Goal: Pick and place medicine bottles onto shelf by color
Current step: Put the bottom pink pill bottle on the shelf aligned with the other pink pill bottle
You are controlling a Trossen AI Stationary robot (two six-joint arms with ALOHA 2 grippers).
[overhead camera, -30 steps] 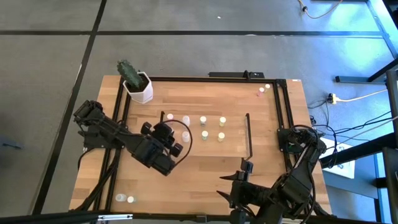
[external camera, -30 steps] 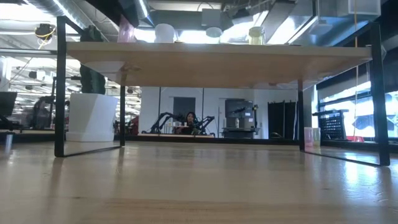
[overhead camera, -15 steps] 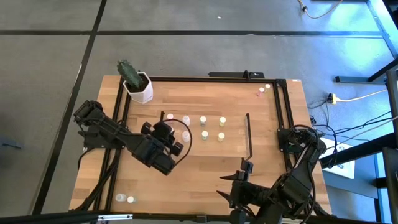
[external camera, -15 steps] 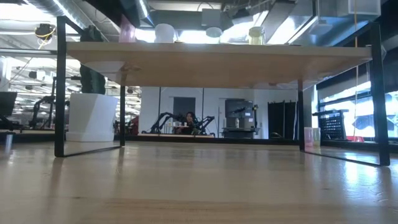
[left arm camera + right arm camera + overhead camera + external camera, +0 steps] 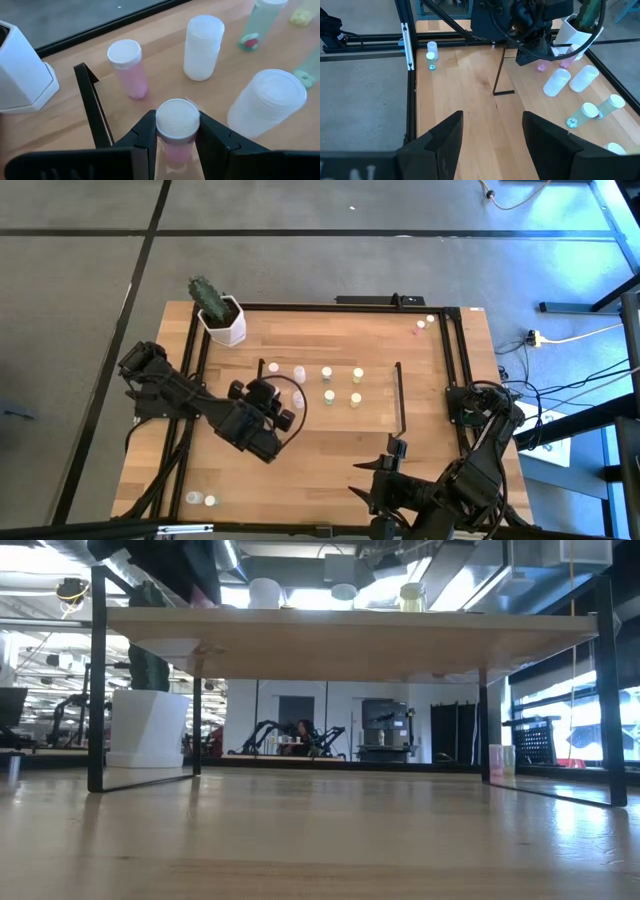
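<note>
The left gripper [image 5: 177,131], clamped on a pink bottle [image 5: 176,125], has been lowered slightly over the shelf [image 5: 375,415]; placement is judged pending. The right gripper [image 5: 490,131] is parked agape.

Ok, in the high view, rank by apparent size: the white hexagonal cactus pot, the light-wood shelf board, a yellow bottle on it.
1. Light-wood shelf board, by far the largest.
2. White hexagonal cactus pot.
3. Yellow bottle, a tiny dot.

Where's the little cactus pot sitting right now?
Seen from above, the cactus pot stands at the table's far left corner, just beyond the shelf and its left end.
</note>
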